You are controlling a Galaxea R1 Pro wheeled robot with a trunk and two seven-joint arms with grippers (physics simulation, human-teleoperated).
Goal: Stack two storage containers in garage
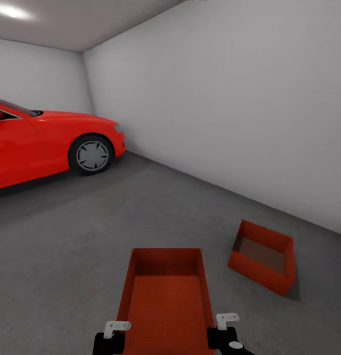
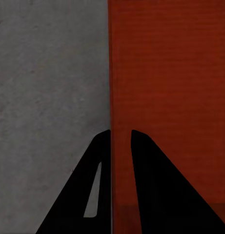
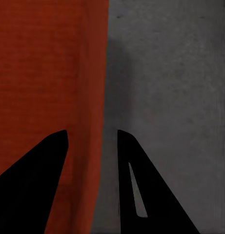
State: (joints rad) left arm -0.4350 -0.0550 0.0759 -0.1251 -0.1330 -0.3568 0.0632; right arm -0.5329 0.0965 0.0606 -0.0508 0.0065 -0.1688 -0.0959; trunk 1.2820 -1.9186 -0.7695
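Note:
I am in the garage, on its dark grey floor (image 1: 67, 236). One red-orange storage container (image 1: 165, 296) hangs low in front of me, open top up, between my arms. My left gripper (image 1: 122, 329) is shut on its left side wall; in the left wrist view the gripper (image 2: 121, 131) pinches that thin wall (image 2: 171, 73). My right gripper (image 1: 221, 323) straddles the right side wall. In the right wrist view this gripper (image 3: 92, 130) stands open, with the container wall (image 3: 44, 63) between its fingers and grey floor showing beside the outer finger. The other storage container (image 1: 259, 273) rests on the floor ahead to the right.
A red car (image 1: 42, 143) is parked at the far left, its front wheel (image 1: 91, 155) toward me. A plain white wall (image 1: 239, 123) runs along the right, just behind the container on the floor. Bare concrete lies between the car and the containers.

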